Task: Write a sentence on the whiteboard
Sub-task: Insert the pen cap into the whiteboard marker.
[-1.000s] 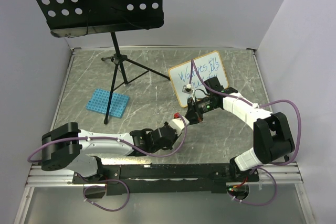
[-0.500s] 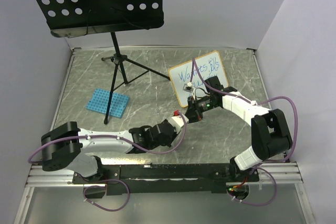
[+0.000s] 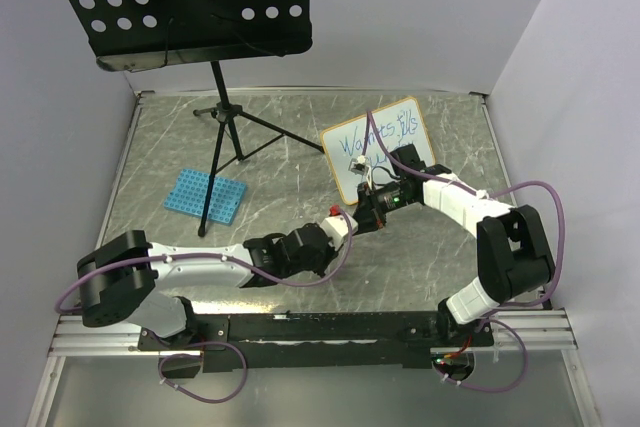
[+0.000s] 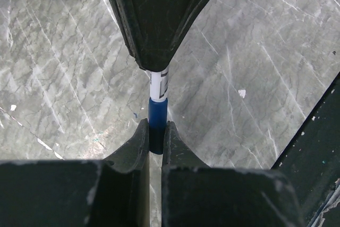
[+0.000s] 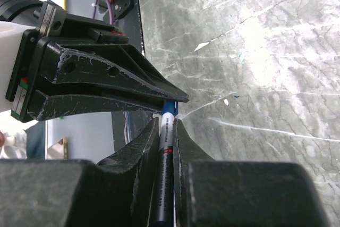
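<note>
**A:** How far along is this?
**B:** The sentence [image 3: 380,134] looks finished, two slanted blue lines on the whiteboard [image 3: 342,175]. I'd judge that only capping the marker [image 5: 166,131] and setting it down remain.
**A:** And the pincers?
**B:** Both are clamped on the marker. The left pincer [image 4: 155,128] pinches its blue end and the right pincer [image 5: 166,126] its white barrel, tip to tip above the table [image 3: 280,207].
**A:** Where's the whiteboard from there?
**B:** Just behind them, lying flat. The marker is off its surface.
</note>
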Action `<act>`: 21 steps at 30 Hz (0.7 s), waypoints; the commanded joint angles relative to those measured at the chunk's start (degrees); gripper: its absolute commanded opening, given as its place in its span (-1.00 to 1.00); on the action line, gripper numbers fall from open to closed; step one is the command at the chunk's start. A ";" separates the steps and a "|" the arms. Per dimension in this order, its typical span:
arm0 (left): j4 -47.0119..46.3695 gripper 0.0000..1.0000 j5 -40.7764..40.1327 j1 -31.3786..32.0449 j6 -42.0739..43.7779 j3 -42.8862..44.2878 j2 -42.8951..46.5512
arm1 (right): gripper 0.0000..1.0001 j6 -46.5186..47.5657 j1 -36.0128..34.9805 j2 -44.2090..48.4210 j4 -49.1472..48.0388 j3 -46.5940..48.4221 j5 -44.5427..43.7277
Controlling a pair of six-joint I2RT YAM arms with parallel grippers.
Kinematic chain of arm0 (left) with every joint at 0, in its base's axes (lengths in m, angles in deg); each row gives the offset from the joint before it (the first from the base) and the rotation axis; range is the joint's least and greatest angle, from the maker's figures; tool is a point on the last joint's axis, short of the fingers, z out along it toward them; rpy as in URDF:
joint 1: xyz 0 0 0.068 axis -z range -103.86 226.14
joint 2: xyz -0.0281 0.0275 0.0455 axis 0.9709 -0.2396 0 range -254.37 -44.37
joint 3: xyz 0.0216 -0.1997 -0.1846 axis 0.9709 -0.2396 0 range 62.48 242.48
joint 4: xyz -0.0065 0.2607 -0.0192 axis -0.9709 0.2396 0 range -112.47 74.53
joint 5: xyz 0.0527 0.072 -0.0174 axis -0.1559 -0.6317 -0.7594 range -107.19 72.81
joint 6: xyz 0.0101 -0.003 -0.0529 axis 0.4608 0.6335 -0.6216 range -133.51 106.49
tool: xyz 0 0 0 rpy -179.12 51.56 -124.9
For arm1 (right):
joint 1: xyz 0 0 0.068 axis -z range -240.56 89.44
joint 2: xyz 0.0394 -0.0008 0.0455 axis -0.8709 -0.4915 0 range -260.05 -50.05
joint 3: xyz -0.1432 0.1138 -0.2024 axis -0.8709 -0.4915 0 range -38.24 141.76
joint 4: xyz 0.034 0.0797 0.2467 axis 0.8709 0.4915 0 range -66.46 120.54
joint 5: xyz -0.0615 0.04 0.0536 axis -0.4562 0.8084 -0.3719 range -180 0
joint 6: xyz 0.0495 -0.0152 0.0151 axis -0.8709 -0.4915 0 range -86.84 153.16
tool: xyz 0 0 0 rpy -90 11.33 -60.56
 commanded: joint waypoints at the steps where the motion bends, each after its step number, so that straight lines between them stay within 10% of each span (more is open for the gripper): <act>1: -17.78 -0.98 0.16 -1.52 -0.48 3.57 2.28 | -1.00 -0.40 -1.26 -1.68 1.70 0.60 3.95; 21: -25.16 -0.98 4.91 -5.38 -1.79 4.18 2.02 | -1.00 -0.66 -1.43 -2.03 1.44 0.52 4.39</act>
